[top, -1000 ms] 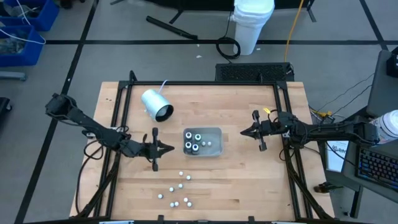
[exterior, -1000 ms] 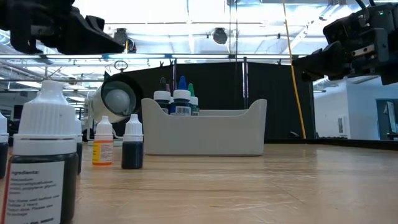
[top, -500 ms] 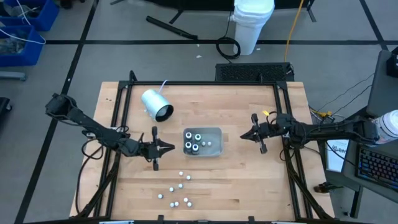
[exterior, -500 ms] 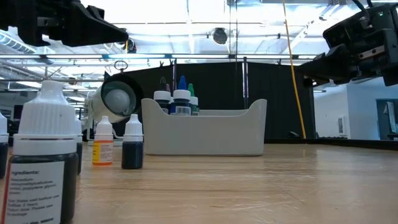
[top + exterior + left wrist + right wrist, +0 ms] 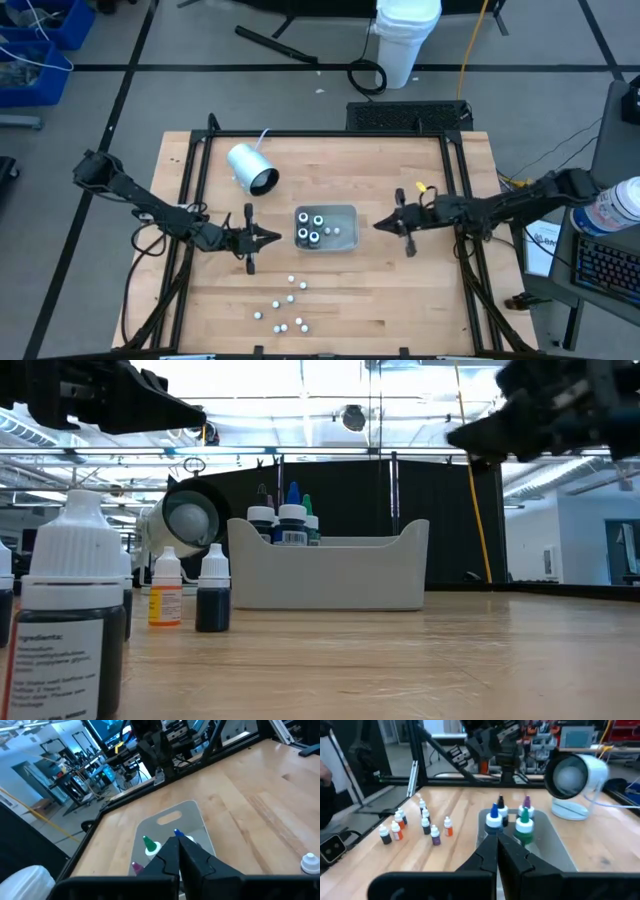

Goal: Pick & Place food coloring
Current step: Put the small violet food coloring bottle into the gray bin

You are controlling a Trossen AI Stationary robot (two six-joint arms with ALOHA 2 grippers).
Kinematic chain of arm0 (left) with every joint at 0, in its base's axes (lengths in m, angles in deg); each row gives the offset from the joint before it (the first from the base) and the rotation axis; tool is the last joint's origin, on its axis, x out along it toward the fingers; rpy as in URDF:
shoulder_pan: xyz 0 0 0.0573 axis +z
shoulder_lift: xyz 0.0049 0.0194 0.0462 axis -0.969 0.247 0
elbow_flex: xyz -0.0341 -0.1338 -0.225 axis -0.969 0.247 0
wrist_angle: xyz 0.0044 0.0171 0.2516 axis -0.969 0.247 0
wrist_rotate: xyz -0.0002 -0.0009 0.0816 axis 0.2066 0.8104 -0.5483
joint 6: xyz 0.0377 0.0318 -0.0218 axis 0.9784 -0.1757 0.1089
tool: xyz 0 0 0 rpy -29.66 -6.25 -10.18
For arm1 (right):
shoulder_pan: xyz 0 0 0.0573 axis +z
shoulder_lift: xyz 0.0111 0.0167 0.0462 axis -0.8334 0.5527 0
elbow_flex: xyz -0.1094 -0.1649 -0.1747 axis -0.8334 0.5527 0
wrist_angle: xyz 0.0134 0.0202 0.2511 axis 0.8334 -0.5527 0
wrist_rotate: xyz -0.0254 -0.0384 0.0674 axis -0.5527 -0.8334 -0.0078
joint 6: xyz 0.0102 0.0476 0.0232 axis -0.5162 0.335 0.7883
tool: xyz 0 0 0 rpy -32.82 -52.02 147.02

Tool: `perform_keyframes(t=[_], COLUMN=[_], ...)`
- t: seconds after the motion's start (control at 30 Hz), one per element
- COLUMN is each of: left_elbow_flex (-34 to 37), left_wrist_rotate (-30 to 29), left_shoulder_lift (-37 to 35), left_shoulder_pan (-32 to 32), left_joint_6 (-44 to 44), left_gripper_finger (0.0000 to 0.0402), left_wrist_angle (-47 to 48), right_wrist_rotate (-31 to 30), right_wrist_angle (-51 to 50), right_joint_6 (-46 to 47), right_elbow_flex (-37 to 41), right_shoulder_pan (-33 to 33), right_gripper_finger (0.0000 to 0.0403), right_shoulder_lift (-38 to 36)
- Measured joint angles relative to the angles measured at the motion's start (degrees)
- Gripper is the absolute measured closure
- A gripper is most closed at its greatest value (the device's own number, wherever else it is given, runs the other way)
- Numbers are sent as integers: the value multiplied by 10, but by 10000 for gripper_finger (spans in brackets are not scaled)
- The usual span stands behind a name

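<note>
Standing upright, caps up: food coloring (image 5: 316, 228) inside tray (image 5: 347, 212).

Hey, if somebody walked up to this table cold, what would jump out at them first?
Probably the grey tray at mid-table with several food coloring bottles standing in it, flanked by two dark arms. The left tool and the right tool, both shut, point at the tray from opposite sides. Next, the loose bottles scattered on the wood toward the table's near edge, and the large white cylinder lying beyond the tray on the left arm's side.
</note>
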Motion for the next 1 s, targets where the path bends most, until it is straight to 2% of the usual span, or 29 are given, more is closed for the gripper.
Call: perform_keyframes(t=[0.13,0.37,0.5,0.67,0.83,1.0], left_elbow_flex=[0,0,0,0,0,0], left_wrist_rotate=[0,0,0,1,1,1], left_shoulder_lift=[0,0,0,0,0,0], left_shoulder_pan=[0,0,0,0,0,0], left_joint_6=[-12,-22,-22,-23,-36,-38], left_gripper_finger=[396,362,354,353,353,353], left_wrist_angle=[0,2,7,32,48,49], right_wrist_rotate=[0,29,28,29,30,30], right_wrist_angle=[-9,-237,-288,-359,-393,-360], right_joint_6=[-5,-64,-114,-100,-95,-66], right_elbow_flex=[-88,-338,-459,-593,-673,-678], right_shoulder_pan=[15,35,65,77,80,86], right_gripper_finger=[403,403,403,403,403,401], right_shoulder_lift=[111,286,373,470,547,596])
